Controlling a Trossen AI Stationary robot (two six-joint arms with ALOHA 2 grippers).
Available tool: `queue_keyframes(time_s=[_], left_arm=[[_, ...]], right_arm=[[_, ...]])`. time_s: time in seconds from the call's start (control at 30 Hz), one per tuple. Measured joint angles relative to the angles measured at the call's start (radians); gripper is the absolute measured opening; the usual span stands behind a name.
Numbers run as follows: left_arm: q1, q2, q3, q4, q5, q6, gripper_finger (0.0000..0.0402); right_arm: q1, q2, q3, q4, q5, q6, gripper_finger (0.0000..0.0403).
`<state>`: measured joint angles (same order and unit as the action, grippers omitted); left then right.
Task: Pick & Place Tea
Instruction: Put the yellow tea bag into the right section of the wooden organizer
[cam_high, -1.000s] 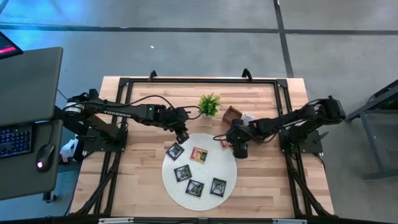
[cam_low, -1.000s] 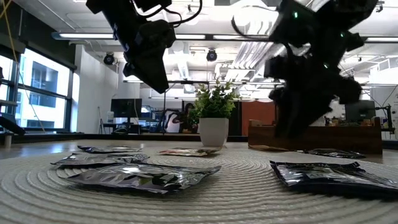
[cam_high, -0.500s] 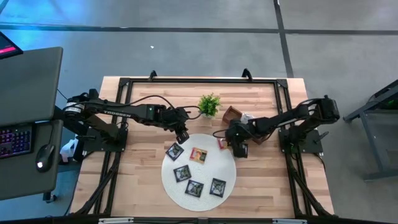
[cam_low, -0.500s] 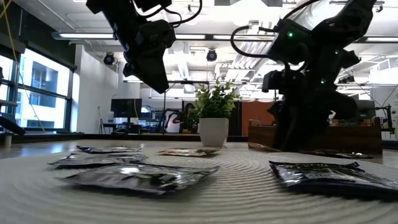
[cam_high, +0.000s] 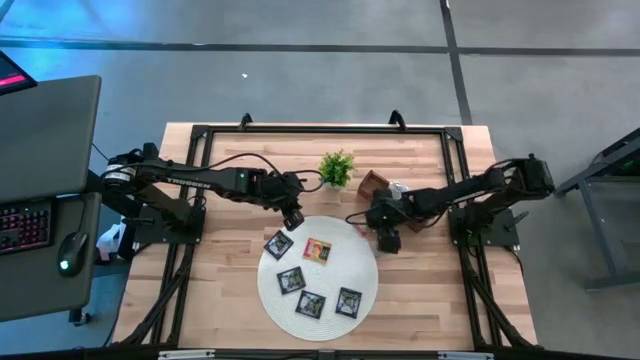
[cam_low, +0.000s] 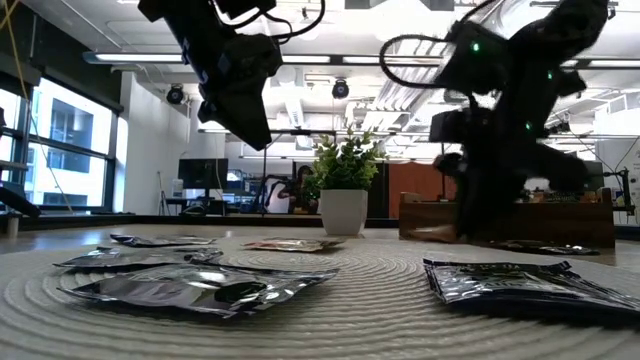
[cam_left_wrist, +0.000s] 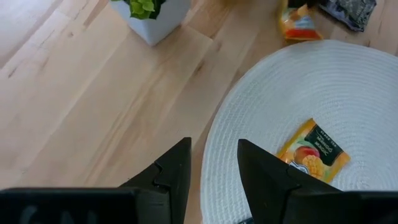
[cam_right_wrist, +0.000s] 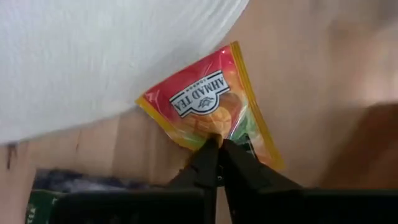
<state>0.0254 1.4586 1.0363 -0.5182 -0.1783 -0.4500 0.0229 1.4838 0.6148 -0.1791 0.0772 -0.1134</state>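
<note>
A round white woven mat (cam_high: 325, 268) carries several black tea sachets (cam_high: 291, 280) and one orange one (cam_high: 317, 250). Another orange-red tea sachet (cam_right_wrist: 202, 102) lies on the wood just off the mat's far right rim. My right gripper (cam_right_wrist: 217, 146) is down at it and shut on it (cam_high: 386, 238). My left gripper (cam_high: 293, 218) hangs open above the mat's far left rim (cam_left_wrist: 211, 165), with nothing between its fingers. My right gripper has its two fingertips (cam_right_wrist: 208, 155) closed together on the orange-red sachet near one edge (cam_right_wrist: 212, 129), pinching a bit of the foil. It comes from above, slanting down. The sachet lies flat on the wood beside the mat's rim (cam_right_wrist: 124, 106).
A small green plant in a white pot (cam_high: 337, 168) stands behind the mat. A brown wooden tray (cam_high: 373, 184) with more sachets stands behind my right gripper. Black frame rails run round the table's edge (cam_high: 320, 130).
My right gripper has come down to the table at the mat's far right rim, onto the orange-red sachet. The mat with its sachets has slid slightly toward the table's left. My left arm has kept still.
</note>
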Motion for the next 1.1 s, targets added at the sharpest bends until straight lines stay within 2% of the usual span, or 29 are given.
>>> queue_keyframes(time_s=[0.1,0.2,0.3,0.43,0.6,0.77,0.87,0.97,1.1], left_arm=[[0.000,0.000,0.000,-0.001,-0.005,0.000,0.0129],[0.000,0.000,0.000,-0.005,-0.006,0.003,0.0129],[0.000,0.000,0.000,-0.005,-0.009,0.016,0.0129],[0.000,0.000,0.000,-0.004,-0.014,0.018,0.0129],[0.000,0.000,0.000,-0.002,-0.015,0.018,0.0129],[0.000,0.000,0.000,-0.002,-0.015,0.018,0.0129],[0.000,0.000,0.000,-0.002,-0.016,0.018,0.0129],[0.000,0.000,0.000,-0.002,-0.016,0.018,0.0129],[0.000,0.000,0.000,-0.001,-0.016,0.018,0.0129]], right_arm=[[0.047,-0.063,0.079,-0.143,0.120,-0.050,0.0027],[0.116,-0.082,0.186,-0.410,0.268,-0.077,0.0022],[0.177,-0.085,0.318,-0.701,0.370,-0.069,0.0007],[0.210,-0.067,0.425,-1.097,0.386,-0.006,0.0014],[0.209,-0.068,0.402,-1.348,0.347,0.048,0.0015],[0.210,-0.068,0.281,-1.321,0.331,0.104,0.0004],[0.221,-0.068,0.228,-1.268,0.388,0.101,0.0006],[0.227,-0.068,0.229,-1.268,0.455,0.120,0.0010],[0.228,-0.068,0.257,-1.259,0.491,0.114,0.0008]])
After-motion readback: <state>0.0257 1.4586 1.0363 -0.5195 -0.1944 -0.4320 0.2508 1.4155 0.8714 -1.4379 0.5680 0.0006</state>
